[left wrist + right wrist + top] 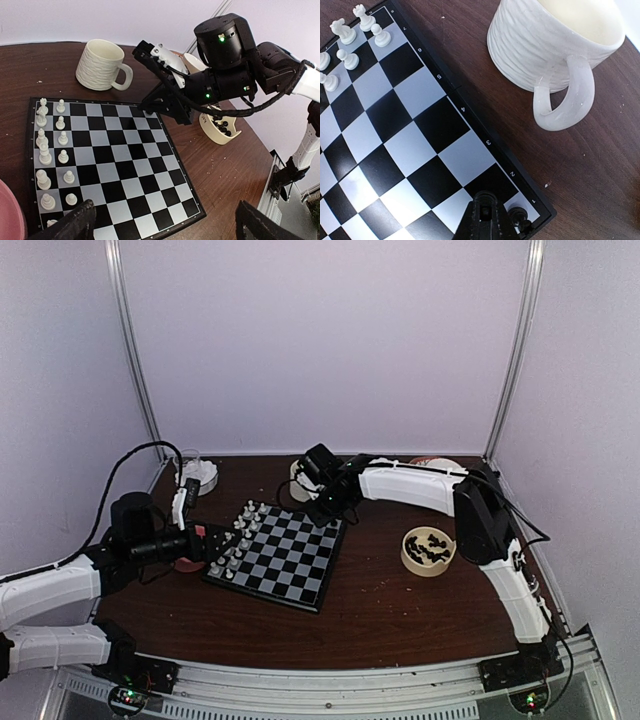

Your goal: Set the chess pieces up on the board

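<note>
Bowl [425, 571] at right holds black chess pieces [430, 550]; white ones edge the board [290, 555], centre of the surface [390, 610]. Left tool [167, 227] gapes wide; right tool [487, 222], pinched narrow, hangs at its corner by the mug [545, 45].

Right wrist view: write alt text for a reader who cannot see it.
The shut tool hangs over a corner of the chessboard, with a black piece on the corner square beside it. White pieces stand at the top left, and a white mug sits on the brown table beside the board.
</note>
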